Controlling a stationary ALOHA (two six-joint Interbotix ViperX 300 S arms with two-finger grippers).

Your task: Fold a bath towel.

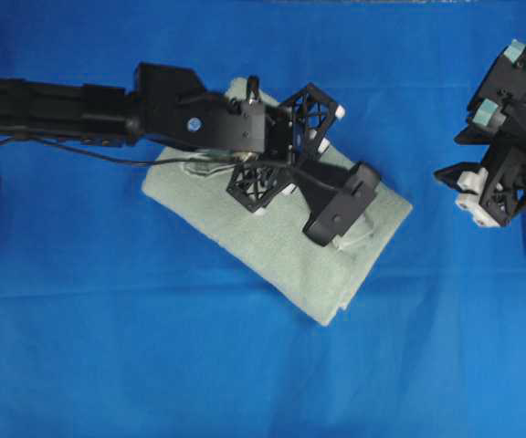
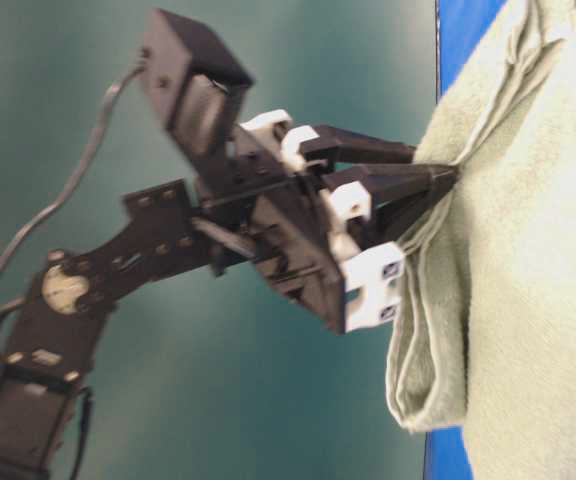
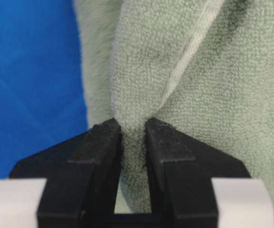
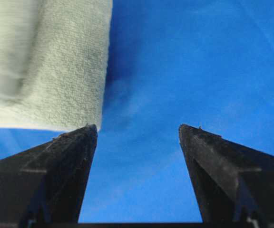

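Observation:
The bath towel (image 1: 281, 242) is pale sage-green terry cloth. It lies folded in a slanted rectangle in the middle of the blue cloth. My left gripper (image 1: 283, 153) reaches in from the left and stands over the towel's upper part. It is shut on a pinched fold of the towel (image 3: 213, 95), with the cloth squeezed between its black fingers (image 3: 103, 142). The table-level view shows the left gripper (image 2: 446, 178) holding the towel's (image 2: 538, 250) layered edge. My right gripper (image 1: 471, 190) is open and empty at the far right, off the towel. Its wrist view shows the towel's end (image 4: 61, 71) beyond its left finger.
A smooth bright blue cloth (image 1: 108, 347) covers the whole table under the towel. The left arm (image 1: 62, 105) stretches across the upper left. The left wrist camera housing (image 1: 345, 201) hangs over the towel's right part.

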